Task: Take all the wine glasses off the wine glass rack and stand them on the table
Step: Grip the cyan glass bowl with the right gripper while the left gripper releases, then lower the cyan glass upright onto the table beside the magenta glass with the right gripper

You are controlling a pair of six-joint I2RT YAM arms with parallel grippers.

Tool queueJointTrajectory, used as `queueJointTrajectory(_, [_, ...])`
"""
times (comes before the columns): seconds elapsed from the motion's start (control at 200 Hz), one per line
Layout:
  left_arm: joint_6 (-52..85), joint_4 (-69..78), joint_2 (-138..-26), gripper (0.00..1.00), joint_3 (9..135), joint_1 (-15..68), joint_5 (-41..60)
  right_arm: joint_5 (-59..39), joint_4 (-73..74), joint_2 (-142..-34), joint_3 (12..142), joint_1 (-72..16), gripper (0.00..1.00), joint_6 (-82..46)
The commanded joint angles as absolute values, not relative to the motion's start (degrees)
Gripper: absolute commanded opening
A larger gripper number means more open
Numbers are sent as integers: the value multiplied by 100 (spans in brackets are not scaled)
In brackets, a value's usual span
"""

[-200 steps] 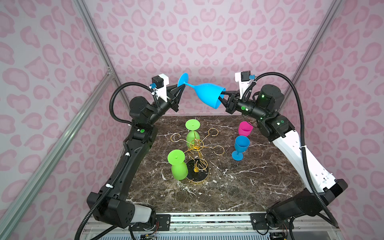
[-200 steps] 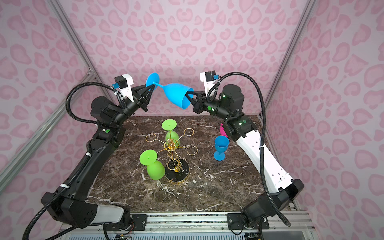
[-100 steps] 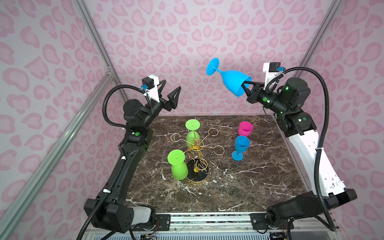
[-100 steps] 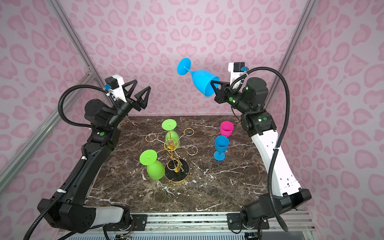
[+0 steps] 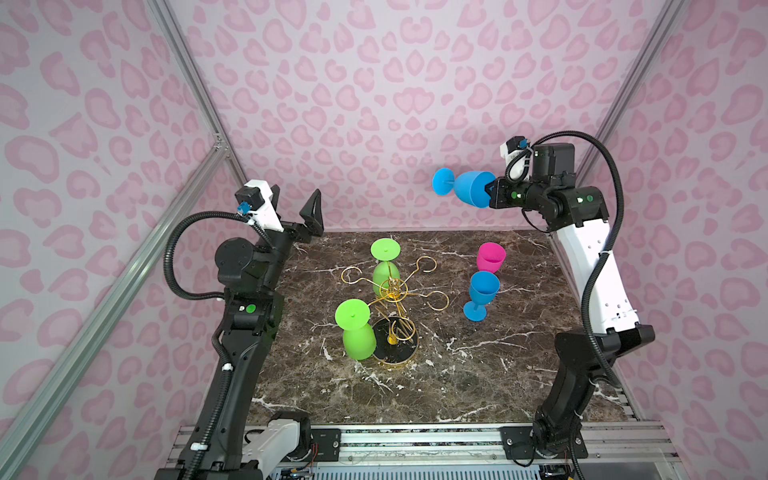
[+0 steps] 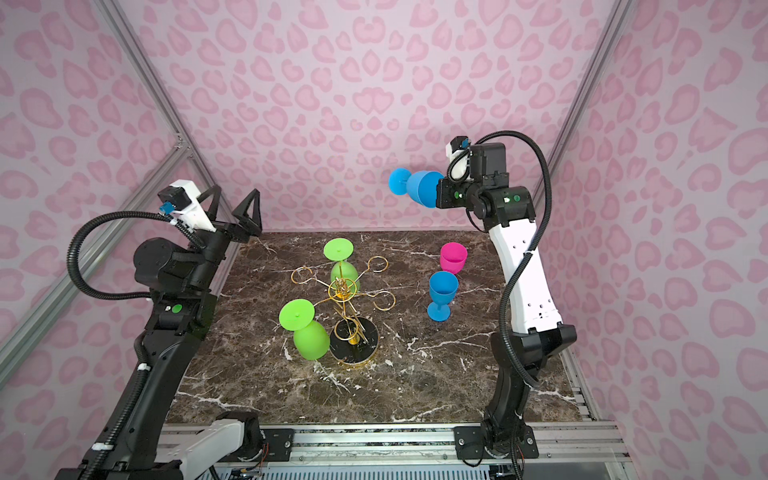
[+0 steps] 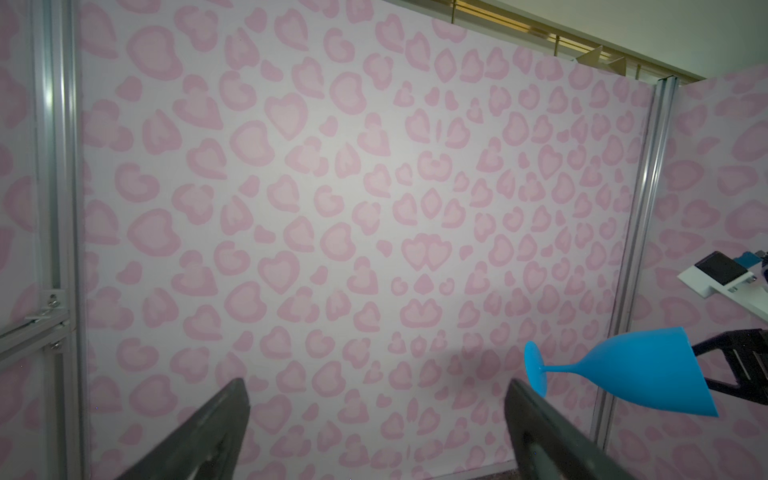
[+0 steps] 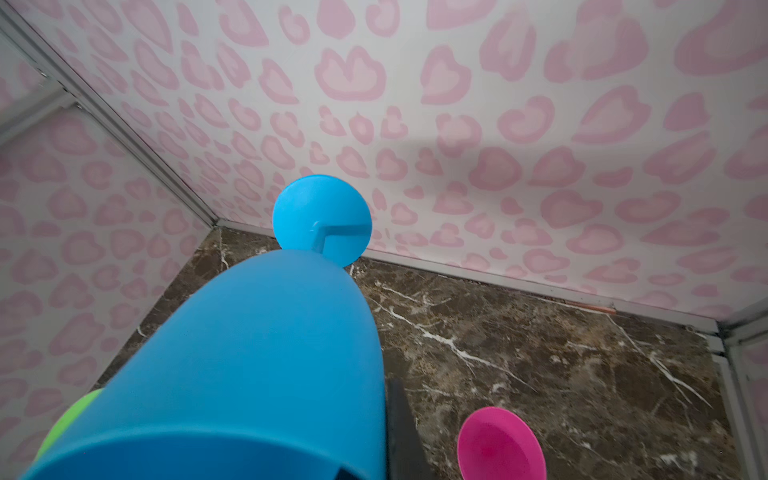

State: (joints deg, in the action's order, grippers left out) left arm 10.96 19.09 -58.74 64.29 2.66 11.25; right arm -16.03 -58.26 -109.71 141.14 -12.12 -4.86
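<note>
Both top views show a metal rail nearest, then a dark marble tabletop with white veins. Mid-table stands the wine glass rack, with 2 green glasses hanging from it. A standing blue glass and a pink glass sit to its right. Farther back, the left gripper gapes empty. The right gripper clamps the rim of the blue wine glass, held sideways in the air before the pink heart-print wall.

Pink leopard-spot walls left, far and right, aluminium corner posts, dark veined marble tabletop, near metal rail
</note>
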Motion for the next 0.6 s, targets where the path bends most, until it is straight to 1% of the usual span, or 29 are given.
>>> queueJointTrajectory(0.0, [1283,1834,-5548,97,6002,118,889,-1255,-6892,-11359,14407,-1309,0,4])
queueJointTrajectory(0.14, [1185,1626,-5305,97,5763,-13,829,-669,-7571,-11935,14804,-1609,0,290])
queueJointTrajectory(0.23, [1091,1502,-5272,97,5698,-31,833,-423,-7710,-12162,14856,-1774,0,376])
queueJointTrajectory(0.41, [1018,1292,-5223,97,5662,-53,890,-137,-7890,-12469,14829,-1968,0,508])
queueJointTrajectory(0.595, [944,1222,-5135,97,5608,-62,906,-145,-8011,-12480,14563,-2100,0,669])
